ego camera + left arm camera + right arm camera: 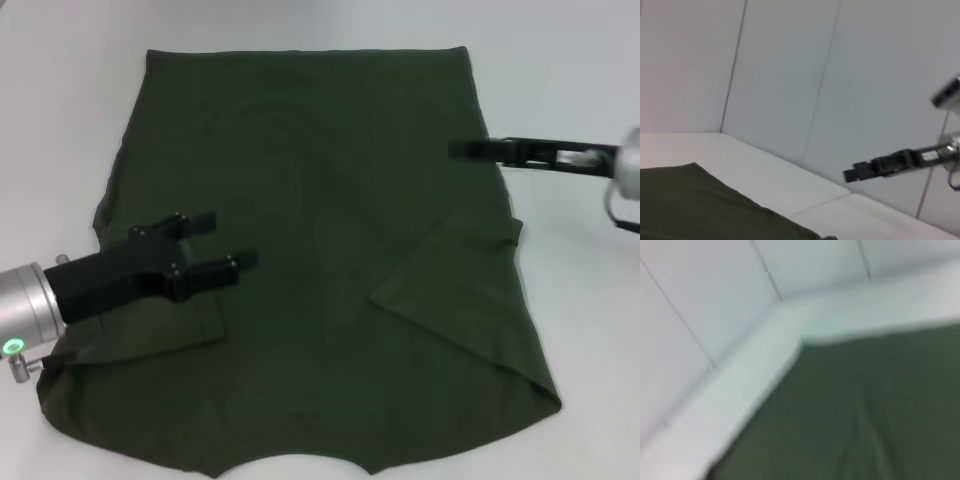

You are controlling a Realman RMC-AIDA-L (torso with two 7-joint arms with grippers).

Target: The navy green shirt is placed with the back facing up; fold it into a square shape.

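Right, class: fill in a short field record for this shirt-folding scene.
garment: navy green shirt, spread flat on the white table
sleeves: both folded inward onto the body
left end effector: open, above the shirt's left sleeve area
right end effector: over the shirt's right edge, holding nothing visible
fold stage: not yet square

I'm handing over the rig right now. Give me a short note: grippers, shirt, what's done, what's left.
Left gripper: open, empty, over the shirt's left side.
Right gripper: at the shirt's right edge, holding nothing I can see; fingers not readable.
Navy green shirt: spread flat on the white table.
Done: both sleeves look folded inward, left sleeve and right sleeve.
Left: fold the body into a square.
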